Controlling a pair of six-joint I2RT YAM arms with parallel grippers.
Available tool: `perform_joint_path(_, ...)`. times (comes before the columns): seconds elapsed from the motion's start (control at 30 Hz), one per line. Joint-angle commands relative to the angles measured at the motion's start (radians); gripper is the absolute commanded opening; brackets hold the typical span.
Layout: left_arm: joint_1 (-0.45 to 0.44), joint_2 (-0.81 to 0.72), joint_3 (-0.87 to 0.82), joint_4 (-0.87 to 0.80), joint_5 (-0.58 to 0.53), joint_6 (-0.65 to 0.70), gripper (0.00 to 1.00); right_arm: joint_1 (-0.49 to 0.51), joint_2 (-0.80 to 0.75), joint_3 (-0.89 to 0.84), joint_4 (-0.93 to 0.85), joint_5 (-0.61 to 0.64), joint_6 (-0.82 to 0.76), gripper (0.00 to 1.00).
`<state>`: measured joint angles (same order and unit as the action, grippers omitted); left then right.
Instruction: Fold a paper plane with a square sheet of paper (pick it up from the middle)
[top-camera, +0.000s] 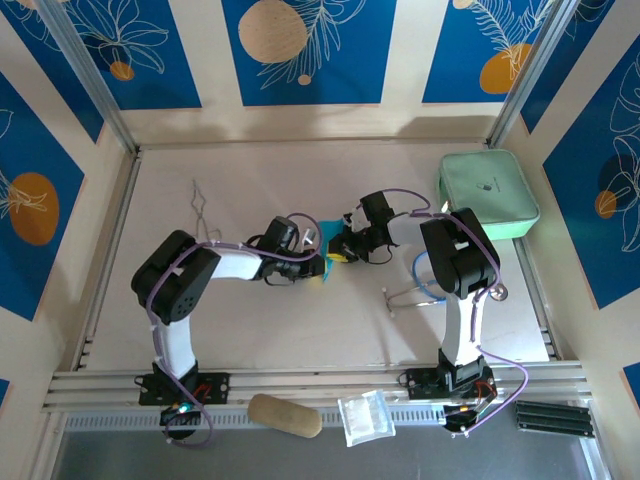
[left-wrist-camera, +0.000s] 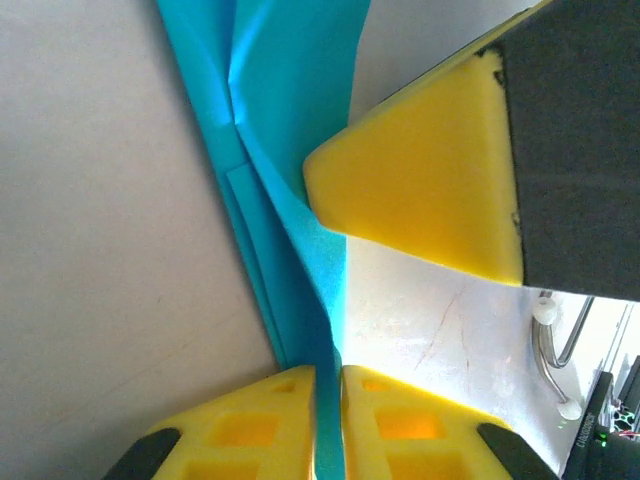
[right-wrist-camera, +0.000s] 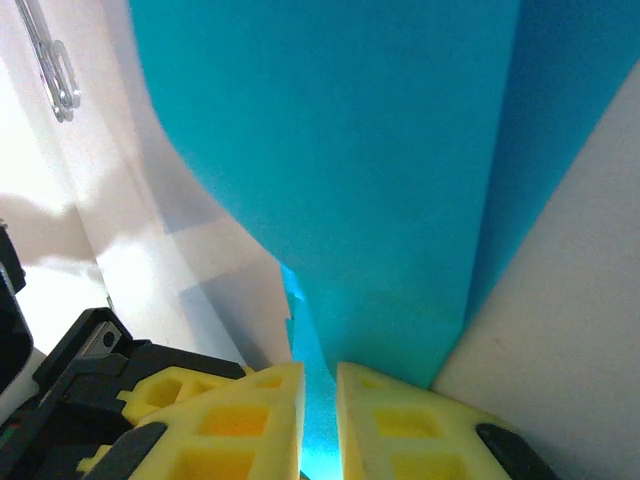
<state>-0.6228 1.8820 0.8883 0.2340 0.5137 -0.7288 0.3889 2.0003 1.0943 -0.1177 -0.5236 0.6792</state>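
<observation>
The square sheet of paper (top-camera: 328, 233) is teal-blue, folded and creased, and is at mid-table between both grippers. My left gripper (top-camera: 316, 262) is part open around a lower edge of the paper (left-wrist-camera: 290, 120), which runs up from between its yellow jaws (left-wrist-camera: 330, 420). My right gripper (top-camera: 338, 250) is part open at the paper (right-wrist-camera: 350, 170) from the opposite side, with a strip of it between its pads (right-wrist-camera: 320, 420). One yellow finger of the right gripper (left-wrist-camera: 420, 190) presses close to the fold. Whether the shape is a paper plane, I cannot tell.
A mint-green pouch (top-camera: 487, 192) lies at the back right. A bent wire piece (top-camera: 203, 210) lies at the back left, and a stethoscope is by the right arm. A wooden piece (top-camera: 285, 414), a clear plastic bag (top-camera: 363, 417) and a black strip (top-camera: 553, 417) lie along the near ledge.
</observation>
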Motion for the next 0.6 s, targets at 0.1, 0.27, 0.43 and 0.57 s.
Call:
perform_joint_path(0.1,-0.006,-0.007,-0.022,-0.112,-0.017,-0.015,0.16,0.009,0.037,0.013,-0.03,0.029,-0.015,0.19)
perform_joint_path(0.27,-0.006,-0.042,-0.013,-0.154,-0.036,-0.008,0.19,0.011,0.043,0.016,-0.038,0.029,-0.017,0.18)
perform_joint_path(0.43,-0.008,-0.121,-0.002,-0.226,-0.093,0.0,0.27,0.01,0.042,0.018,-0.04,0.034,-0.017,0.18)
perform_joint_path(0.57,-0.018,-0.183,-0.003,-0.237,-0.134,-0.016,0.3,0.012,0.044,0.021,-0.042,0.033,-0.02,0.18)
